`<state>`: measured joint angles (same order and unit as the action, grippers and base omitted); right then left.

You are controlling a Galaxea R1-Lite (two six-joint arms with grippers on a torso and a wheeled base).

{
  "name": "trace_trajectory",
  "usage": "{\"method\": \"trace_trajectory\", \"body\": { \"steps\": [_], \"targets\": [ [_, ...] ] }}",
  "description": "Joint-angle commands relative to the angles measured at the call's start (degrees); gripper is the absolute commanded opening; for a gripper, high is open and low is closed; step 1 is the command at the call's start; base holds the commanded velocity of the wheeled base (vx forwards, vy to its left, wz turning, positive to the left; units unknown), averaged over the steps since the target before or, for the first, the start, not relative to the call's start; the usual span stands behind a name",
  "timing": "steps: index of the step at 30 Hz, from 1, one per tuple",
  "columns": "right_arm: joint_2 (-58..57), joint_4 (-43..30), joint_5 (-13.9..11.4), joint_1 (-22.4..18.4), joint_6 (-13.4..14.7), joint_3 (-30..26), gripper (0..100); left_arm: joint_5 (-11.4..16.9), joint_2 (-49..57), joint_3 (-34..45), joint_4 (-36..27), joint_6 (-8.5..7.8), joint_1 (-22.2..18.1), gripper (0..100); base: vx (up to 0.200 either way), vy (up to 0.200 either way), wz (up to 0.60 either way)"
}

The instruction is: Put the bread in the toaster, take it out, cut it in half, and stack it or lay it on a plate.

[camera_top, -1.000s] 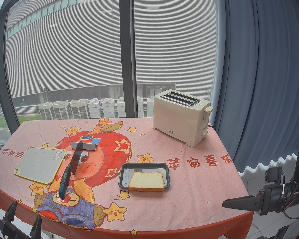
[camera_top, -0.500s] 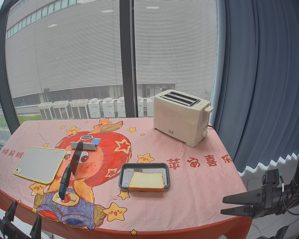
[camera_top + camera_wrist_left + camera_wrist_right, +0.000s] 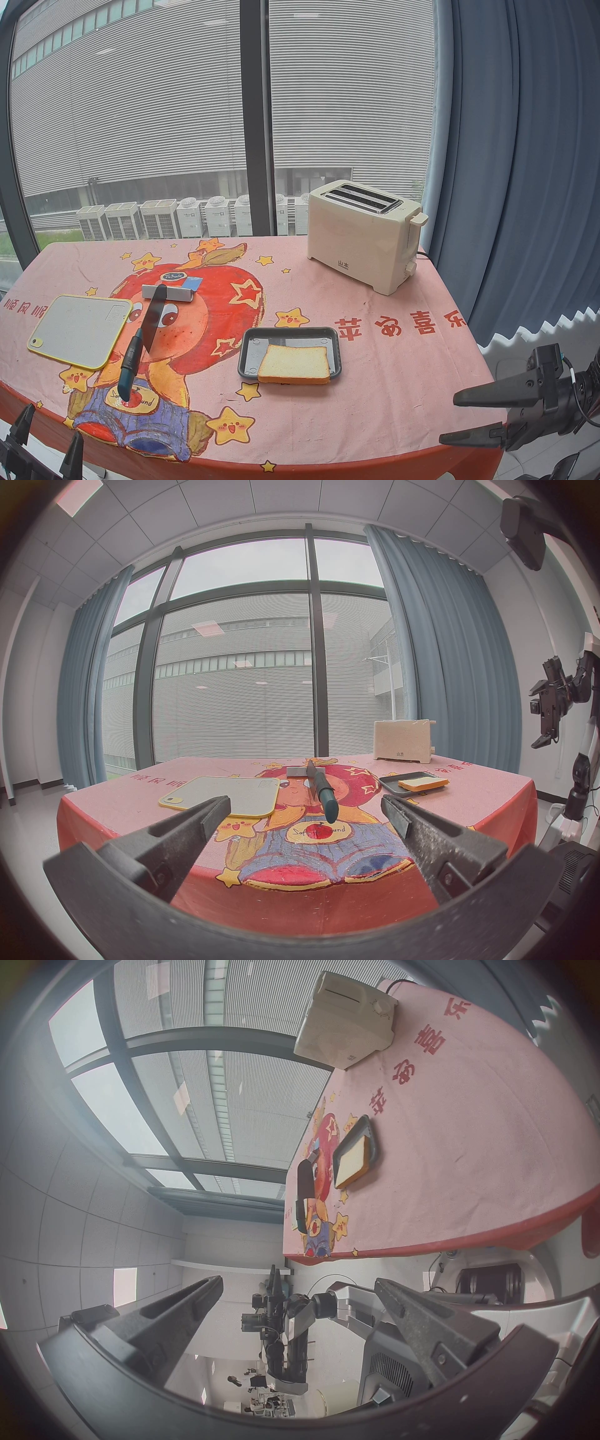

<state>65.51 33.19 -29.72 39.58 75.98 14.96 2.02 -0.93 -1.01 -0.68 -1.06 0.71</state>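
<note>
The tablecloth bears red characters; the toaster a small mark.

I list: left gripper, base cut off by the head view's bottom edge; right gripper, cut at the wrist by its right edge; toaster slots, insides hidden; tray floor, half under bread.

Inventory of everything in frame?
bread: 1 slice, pale, on the tray
tray: 1, black, table's near centre
toaster: 1, cream, far right of table
knife: 1, dark blade, teal handle, tip at the rest
knife rest: 1, grey, left of centre
cutting board: 1, white, yellow rim, table's left
tablecloth: 1, pink, cartoon print
left gripper: 1, black, near left edge, jaws open
right gripper: 1, black, off near right corner, jaws open
</note>
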Motion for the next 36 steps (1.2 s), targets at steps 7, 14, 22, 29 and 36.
{"method": "trace_trajectory", "body": {
  "steps": [7,14,22,29,36],
  "targets": [
    [2.6,3.1,0.0,0.1,0.0,0.0,100,0.0,0.3,0.8,0.0,0.01,0.0,100,0.000,0.000,0.00],
    [7.7,6.2,0.1,0.1,0.0,1.5,100,0.0,0.3,0.8,0.0,0.01,0.0,100,0.000,0.000,0.00],
    [14.9,14.0,0.2,0.1,0.1,1.5,100,0.0,0.3,0.8,0.0,0.01,0.0,100,0.000,0.000,0.00],
    [24.7,22.1,0.6,1.3,0.1,2.3,100,0.0,0.3,0.8,0.0,0.01,0.0,100,0.000,0.000,0.00],
    [29.8,26.7,0.8,1.8,0.1,3.6,100,0.0,0.3,0.7,0.0,0.01,0.0,100,0.000,0.000,0.00]
  ]
}}
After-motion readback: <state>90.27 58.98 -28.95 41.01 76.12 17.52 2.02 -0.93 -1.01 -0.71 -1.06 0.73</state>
